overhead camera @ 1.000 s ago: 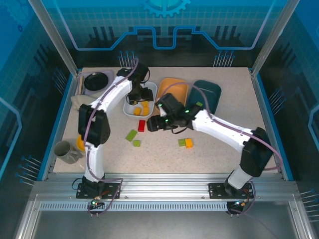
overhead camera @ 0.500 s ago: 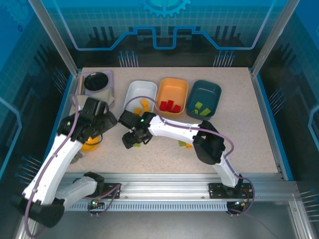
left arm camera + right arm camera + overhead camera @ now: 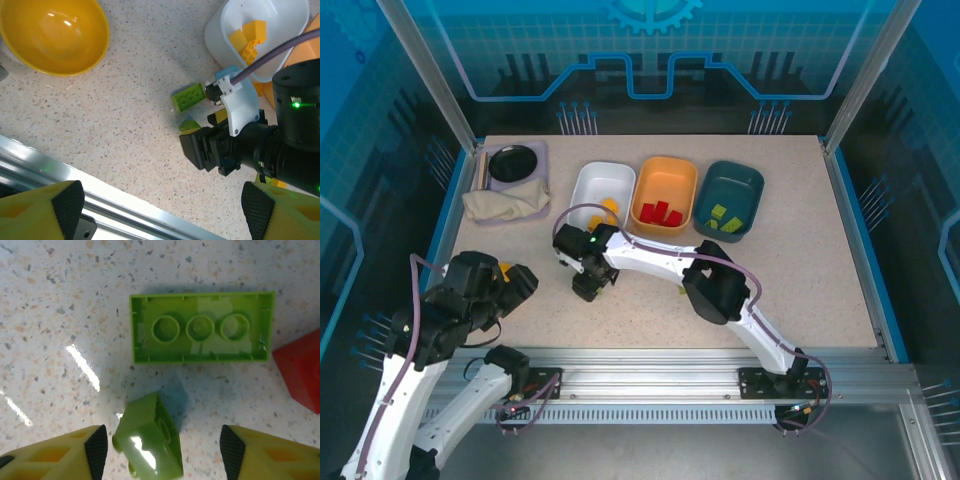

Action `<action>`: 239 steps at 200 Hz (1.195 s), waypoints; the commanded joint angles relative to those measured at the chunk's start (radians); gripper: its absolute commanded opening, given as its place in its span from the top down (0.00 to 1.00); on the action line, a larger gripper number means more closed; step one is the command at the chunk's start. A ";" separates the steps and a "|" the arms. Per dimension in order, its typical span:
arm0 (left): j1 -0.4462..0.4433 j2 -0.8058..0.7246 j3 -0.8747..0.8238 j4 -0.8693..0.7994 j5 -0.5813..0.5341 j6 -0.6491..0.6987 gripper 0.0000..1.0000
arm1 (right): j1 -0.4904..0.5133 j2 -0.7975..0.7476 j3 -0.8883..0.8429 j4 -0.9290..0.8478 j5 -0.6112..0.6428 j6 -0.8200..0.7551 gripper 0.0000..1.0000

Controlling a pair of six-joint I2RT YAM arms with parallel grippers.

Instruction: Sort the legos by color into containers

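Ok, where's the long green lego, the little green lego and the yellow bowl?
long green lego (image 3: pixel 200 327), right wrist view, on its middle round hollow.
little green lego (image 3: pixel 147 440), right wrist view, on its shiny upper face.
yellow bowl (image 3: pixel 52 35), left wrist view, on its bare inside bottom.

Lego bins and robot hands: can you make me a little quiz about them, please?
1. True or false: the red legos lie in the orange bin.
2. The small brick lying between the fingers of the right gripper is: A red, B green, C yellow?
3. Fill in: the yellow legos lie in the ____ bin.
Key: 1 true; 2 B; 3 white bin.
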 commanded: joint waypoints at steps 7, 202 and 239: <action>-0.003 0.003 -0.005 -0.039 0.014 -0.028 0.15 | -0.009 0.053 0.053 -0.058 -0.022 -0.026 0.46; -0.188 0.587 0.058 0.741 0.398 0.074 0.17 | -0.812 -0.477 -0.340 0.062 -0.027 0.349 0.82; -0.240 0.724 0.143 0.788 0.385 0.064 0.17 | -0.879 -0.210 -0.059 -0.011 -0.064 0.387 0.82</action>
